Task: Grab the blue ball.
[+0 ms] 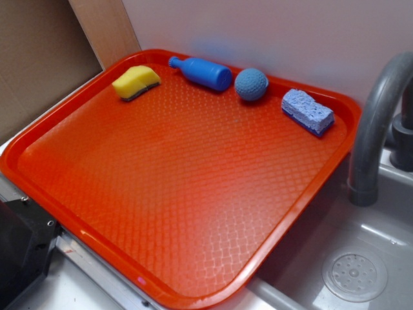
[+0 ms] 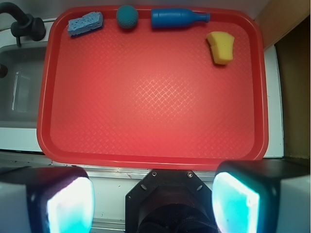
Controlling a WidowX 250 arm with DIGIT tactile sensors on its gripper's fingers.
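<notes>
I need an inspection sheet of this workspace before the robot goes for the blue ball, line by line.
Surface: red tray, centre bare, beside a grey sink.
Job's things: blue ball at the tray's far edge, between blue bottle and light-blue sponge, untouched.
Clutter: the bottle lies on its side; yellow sponge near a far corner.
Grippers: gripper open, fingers wide apart, holding nothing, short of the tray's near edge.
Cables: nothing seen.
Surroundings: grey faucet, wall behind.
</notes>
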